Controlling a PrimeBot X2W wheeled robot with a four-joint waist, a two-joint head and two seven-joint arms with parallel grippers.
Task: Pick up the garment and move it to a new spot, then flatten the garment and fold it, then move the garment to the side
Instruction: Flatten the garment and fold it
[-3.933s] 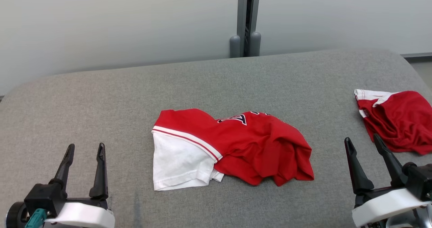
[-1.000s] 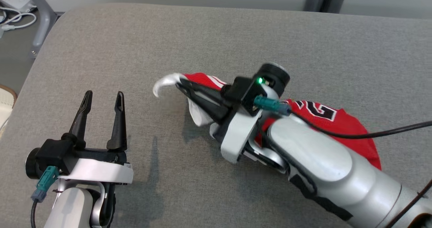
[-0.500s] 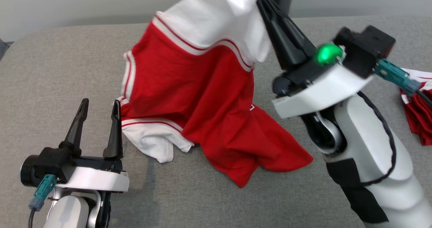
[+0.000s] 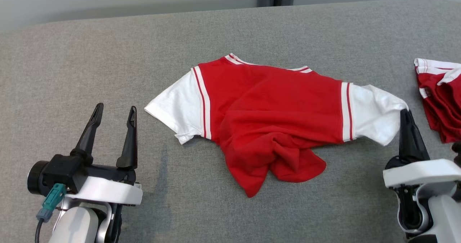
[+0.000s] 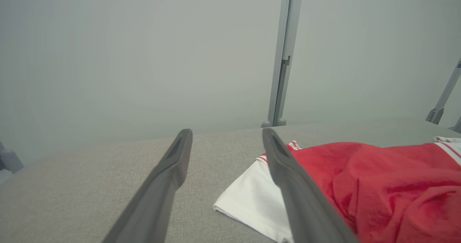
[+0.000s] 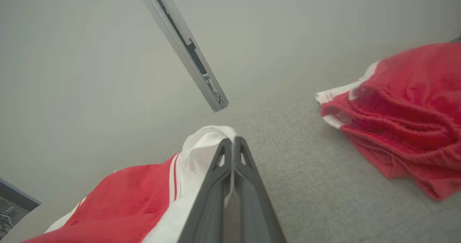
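Right fingers (image 6: 214, 189): pressed together, and I judged them clamped on the outer edge of the white right sleeve (image 4: 371, 109), whose cloth curled over my tips.
Left fingers (image 4: 128, 138): spread wide apart and holding nothing, on the near left, close to the left sleeve (image 4: 173, 109) without touching it.
Garment (image 4: 273, 106): lay across the middle of the grey padded surface (image 4: 108, 55), with its sleeves out to left and right and its collar on the far side. Its lower hem (image 4: 281, 160) was bunched in a crumpled heap on the near side.
Step, as I judged it: laid out at its spot, flattening not yet done.
Risk, thin pinch: I held only a sliver of sleeve edge, so a pull to the right could slide the cloth out of my tips.
Risk, one-sided pull: with the left sleeve free, a tug to the right would likely drag the whole shirt rather than stretch it flat.
Risk, neighbour: a second red pile (image 4: 439, 102) sat just right of my right fingers, and a sweep that way could snag or overlap it.
Risk, hem: unless it was drawn out toward the near side, folding over the heap would lock the creases in.
Risk, release: letting go with the sleeve edge lifted would let it flop and wrinkle.
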